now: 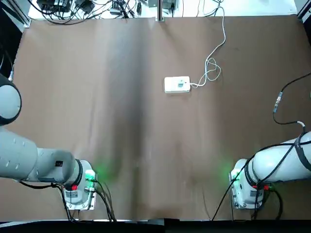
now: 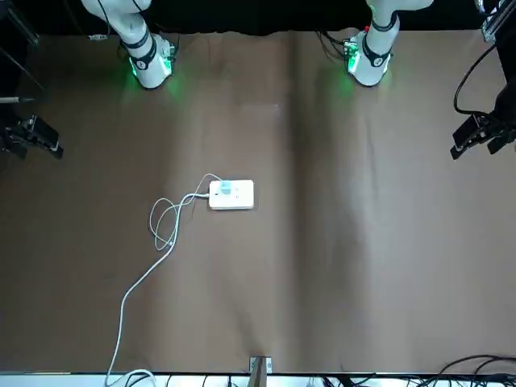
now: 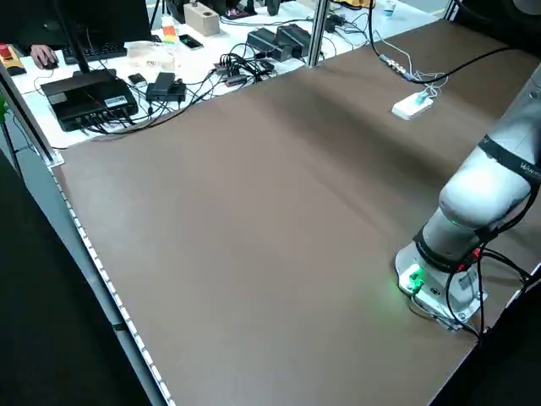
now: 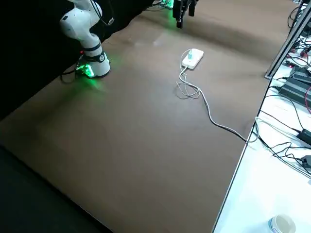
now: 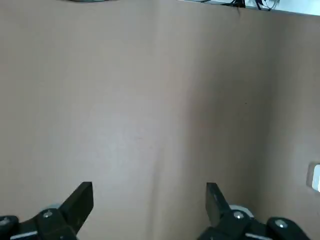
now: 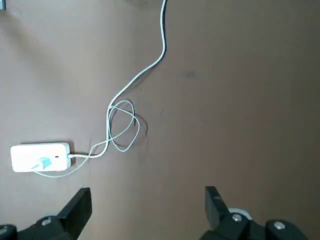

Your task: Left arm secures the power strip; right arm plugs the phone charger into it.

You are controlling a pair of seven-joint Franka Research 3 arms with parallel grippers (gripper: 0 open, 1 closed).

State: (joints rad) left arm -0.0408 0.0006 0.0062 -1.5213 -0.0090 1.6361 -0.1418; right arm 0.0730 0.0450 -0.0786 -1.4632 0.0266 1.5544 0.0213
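"Where do we have the power strip (image 1: 170, 85)?"

"Flat on the brown tabletop (image 1: 121, 145), well beyond both arms and between them from side to side. Its thick white cord (image 6: 120, 92) leaves the short end on the robot's right and runs to the far edge."

"And the phone charger (image 6: 44, 162)?"

"We see the little teal cube on top of the strip, toward the corded end. It's small in our views, so it may be seated in a socket or only resting there. Its thin white cable (image 6: 131, 145) loops over the thick cord just beside the strip."

"What about the left hand (image 5: 150, 200)?"

"Open, the two black fingers wide apart with only tabletop between them. It hangs near the robot's edge of the tabletop, on the left, well apart from the strip."

"The right hand (image 6: 148, 200)?"

"Open too, nothing between its fingers. We find it by the same near edge, on the right, touching neither strip nor charger."

"Anything past the far edge?"

"A white desk (image 4: 257, 194) with black power adapters (image 4: 295, 91) and a white cup (image 4: 283, 224). We also spot a person's hand (image 3: 44, 57) on a mouse, beside a monitor (image 3: 97, 25)."
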